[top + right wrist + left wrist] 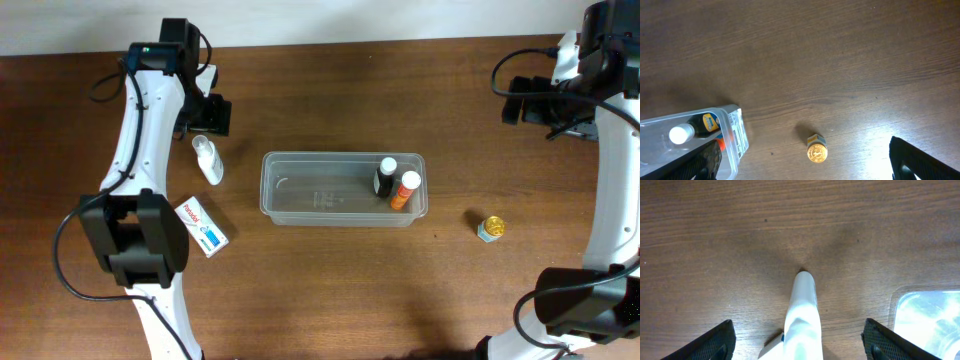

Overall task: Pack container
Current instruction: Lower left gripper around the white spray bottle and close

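One container (927, 317) corner visible; white bottle (802, 315) cropped.

The left arm (140, 130) and right arm (610, 190) are slim white tubes joined by blocky black housings (135, 235), trailing looped black cables (62, 240). A green light (146, 48) glows on the left one. The left gripper (799, 341) and right gripper (810, 162) have black wedge-shaped fingers (715, 342).

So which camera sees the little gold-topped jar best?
The right wrist view: the gold-topped jar sits whole and unblocked, just right of the container. The overhead view shows it too, but smaller. The left wrist view misses it completely.
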Controlling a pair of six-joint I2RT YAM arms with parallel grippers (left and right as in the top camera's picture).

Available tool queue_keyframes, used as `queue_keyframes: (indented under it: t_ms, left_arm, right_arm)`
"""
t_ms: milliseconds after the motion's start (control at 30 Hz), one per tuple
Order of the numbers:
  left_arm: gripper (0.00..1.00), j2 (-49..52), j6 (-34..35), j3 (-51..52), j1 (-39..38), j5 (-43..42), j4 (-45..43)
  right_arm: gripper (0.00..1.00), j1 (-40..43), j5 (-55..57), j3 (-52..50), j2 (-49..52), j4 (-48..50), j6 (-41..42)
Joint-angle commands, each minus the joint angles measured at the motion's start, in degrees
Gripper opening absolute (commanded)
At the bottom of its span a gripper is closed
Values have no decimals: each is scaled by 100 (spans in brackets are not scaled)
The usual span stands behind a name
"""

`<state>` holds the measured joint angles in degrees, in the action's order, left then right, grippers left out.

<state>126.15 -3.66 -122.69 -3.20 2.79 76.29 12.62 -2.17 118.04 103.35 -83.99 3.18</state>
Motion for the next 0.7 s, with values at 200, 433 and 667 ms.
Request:
queue_keyframes:
  t_ms: [200, 433, 667]
  left_arm:
    - [81, 59, -28, 155, 35, -48, 136]
    - [81, 59, -28, 479, 35, -46, 138]
    - [81, 59, -28, 546, 35, -179, 136]
  right_arm:
    - [98, 26, 50, 85, -59, 0, 28]
    - [98, 26, 50, 85, -59, 0, 28]
    - [98, 26, 50, 85, -59, 0, 28]
